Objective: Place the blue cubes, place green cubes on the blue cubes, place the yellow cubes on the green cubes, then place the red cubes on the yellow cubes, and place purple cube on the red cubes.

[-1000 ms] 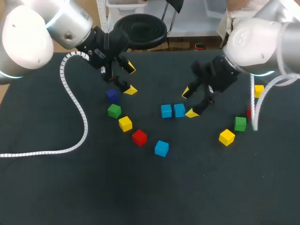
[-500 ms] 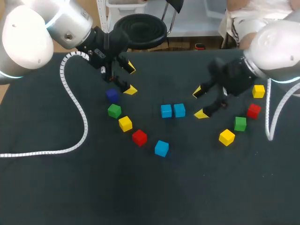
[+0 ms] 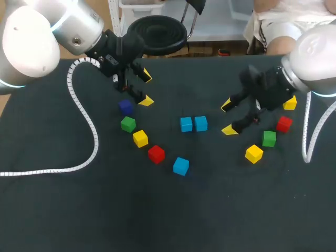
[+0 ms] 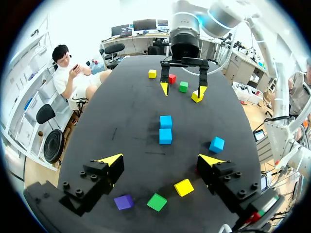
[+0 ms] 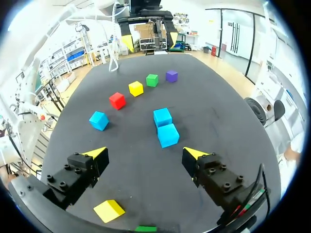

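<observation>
Two blue cubes [image 3: 186, 124] [image 3: 201, 124] sit side by side at mid-table, a small gap apart; a third blue cube [image 3: 181, 166] lies nearer the front. A purple cube [image 3: 125, 106], green cube [image 3: 127, 124], yellow cube [image 3: 140, 138] and red cube [image 3: 156, 154] run in a diagonal line on the left. On the right lie a yellow cube [image 3: 254, 154], green cube [image 3: 269, 138], red cube [image 3: 284, 124] and another yellow cube [image 3: 290, 103]. My left gripper [image 3: 146, 88] hangs open just behind the purple cube [image 4: 123, 202]. My right gripper [image 3: 228, 117] is open and empty, right of the blue pair [image 5: 168, 135].
A white ribbed cable [image 3: 84, 115] from my left arm loops across the table's left side to its left edge. The dark tabletop [image 3: 157, 210] has bare room along the front.
My right arm has drawn back to the right, away from the blue pair and toward the right-hand cubes, uncovering the red and yellow ones there. The left arm has not moved.
</observation>
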Motion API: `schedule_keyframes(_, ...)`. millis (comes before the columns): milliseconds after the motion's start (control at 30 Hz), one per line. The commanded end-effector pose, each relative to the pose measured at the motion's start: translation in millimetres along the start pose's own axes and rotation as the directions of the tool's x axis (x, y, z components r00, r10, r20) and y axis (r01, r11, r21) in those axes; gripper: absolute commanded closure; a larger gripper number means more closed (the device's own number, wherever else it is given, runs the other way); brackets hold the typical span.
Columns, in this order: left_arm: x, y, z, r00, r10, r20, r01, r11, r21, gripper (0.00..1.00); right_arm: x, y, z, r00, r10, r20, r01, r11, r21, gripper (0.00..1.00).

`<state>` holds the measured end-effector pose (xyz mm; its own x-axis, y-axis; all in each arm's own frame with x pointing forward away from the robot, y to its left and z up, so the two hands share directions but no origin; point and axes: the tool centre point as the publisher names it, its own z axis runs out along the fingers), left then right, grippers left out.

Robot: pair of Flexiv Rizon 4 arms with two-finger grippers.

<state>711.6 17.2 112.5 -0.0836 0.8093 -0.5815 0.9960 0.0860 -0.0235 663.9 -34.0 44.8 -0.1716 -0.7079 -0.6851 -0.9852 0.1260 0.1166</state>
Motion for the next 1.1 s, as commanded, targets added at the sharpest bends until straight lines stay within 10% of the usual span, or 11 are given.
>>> schedule_keyframes(33,-0.8,1.5,0,1.000,-0.001,-0.004,0.001,1.000,0.003,0.00,1,11,-9,1.000,-0.001,0.000,0.001,1.000,0.014,0.00)
schedule_keyframes(1100,-0.8,1.5,0,1.000,-0.001,-0.004,0.001,1.000,0.003,0.00,31,-15,-39,0.973,-0.230,-0.002,0.229,0.969,-0.091,0.00)
